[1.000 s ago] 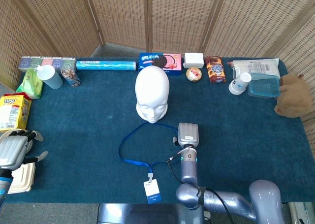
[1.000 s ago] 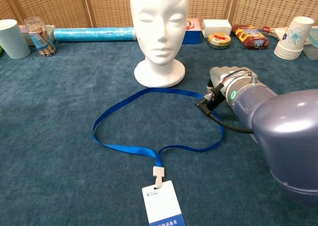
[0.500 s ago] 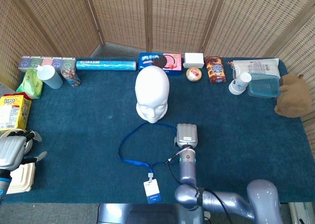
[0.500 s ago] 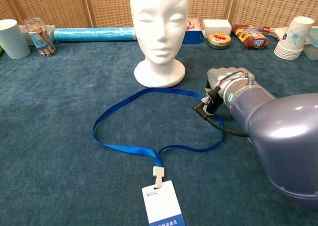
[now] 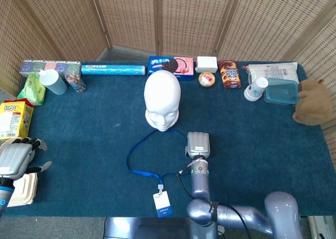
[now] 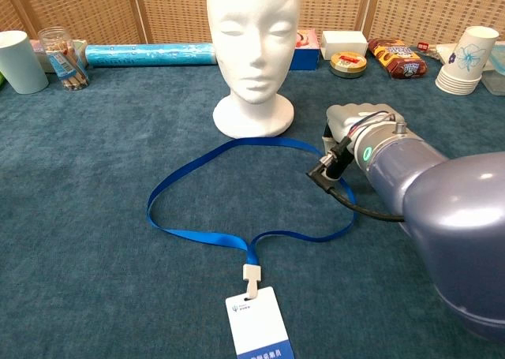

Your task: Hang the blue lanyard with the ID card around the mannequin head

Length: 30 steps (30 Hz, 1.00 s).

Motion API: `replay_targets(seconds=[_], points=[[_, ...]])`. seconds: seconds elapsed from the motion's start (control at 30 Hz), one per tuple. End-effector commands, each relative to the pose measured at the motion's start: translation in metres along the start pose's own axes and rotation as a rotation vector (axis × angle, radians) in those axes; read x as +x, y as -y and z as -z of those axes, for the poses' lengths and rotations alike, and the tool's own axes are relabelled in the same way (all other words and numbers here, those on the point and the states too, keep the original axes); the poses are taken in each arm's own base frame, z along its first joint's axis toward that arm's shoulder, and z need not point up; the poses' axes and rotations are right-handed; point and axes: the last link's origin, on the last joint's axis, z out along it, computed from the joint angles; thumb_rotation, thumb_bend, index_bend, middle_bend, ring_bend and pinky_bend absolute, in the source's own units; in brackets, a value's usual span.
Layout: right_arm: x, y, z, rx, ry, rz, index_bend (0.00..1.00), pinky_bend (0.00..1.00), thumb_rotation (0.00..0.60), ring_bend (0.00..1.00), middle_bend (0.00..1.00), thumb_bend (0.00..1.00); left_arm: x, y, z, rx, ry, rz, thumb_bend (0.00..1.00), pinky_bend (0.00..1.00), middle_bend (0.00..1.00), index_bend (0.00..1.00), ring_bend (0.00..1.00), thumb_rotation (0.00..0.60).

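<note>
The white mannequin head point(image 5: 163, 100) point(image 6: 252, 28) stands upright mid-table. In front of it the blue lanyard point(image 5: 128, 163) point(image 6: 149, 211) lies in a loop on the blue cloth, its ID card point(image 5: 162, 203) point(image 6: 259, 327) flat near the front edge. My right hand point(image 5: 198, 144) point(image 6: 351, 121) sits palm down at the loop's right side, over the strap; its fingers are hidden under the hand and forearm. My left hand point(image 5: 13, 157) hovers at the far left table edge, fingers apart, holding nothing.
Along the back stand a blue roll point(image 5: 113, 69), snack boxes point(image 5: 169, 65), a tin point(image 6: 348, 62) and stacked paper cups point(image 5: 256, 88) point(image 6: 467, 59). A plastic container point(image 5: 281, 91) and brown plush point(image 5: 311, 101) sit right. A yellow box point(image 5: 14, 118) and white container point(image 5: 23, 189) lie left.
My right hand has edged slightly left and toward the mannequin along the strap. The lanyard and card lie as before; the left hand has barely shifted.
</note>
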Motion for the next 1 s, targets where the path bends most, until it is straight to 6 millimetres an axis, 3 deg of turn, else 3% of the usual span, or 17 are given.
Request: replay_targets(seconds=[0.03,0.3,0.5,0.6,1.0], points=[[0.000,-0.002,0.001,-0.001,0.002,-0.006,0.59,1.00,0.542,1.00,1.00,0.48,-0.001,-0.007,-0.006,-0.028,0.022,-0.023,0.20,0.62,0.51,0.46,0.52,0.505],[-0.001,-0.004,0.003,0.009,0.012,-0.017,0.59,1.00,0.548,1.00,1.00,0.48,-0.004,-0.035,-0.033,-0.115,0.041,-0.079,0.20,0.74,0.73,0.46,0.70,0.504],[0.000,-0.003,0.006,0.029,0.011,-0.021,0.60,1.00,0.552,1.00,1.00,0.48,-0.007,-0.071,-0.061,-0.177,0.056,-0.103,0.19,0.95,0.99,0.50,0.99,0.494],[0.001,-0.003,0.007,0.038,0.013,-0.024,0.60,1.00,0.554,1.00,1.00,0.48,-0.008,-0.088,-0.071,-0.194,0.063,-0.115,0.18,1.00,1.00,0.53,1.00,0.488],[-0.001,-0.007,0.013,0.073,0.016,-0.035,0.60,1.00,0.568,1.00,1.00,0.48,-0.020,-0.161,-0.102,-0.203,0.121,-0.136,0.20,1.00,1.00,0.54,1.00,0.489]])
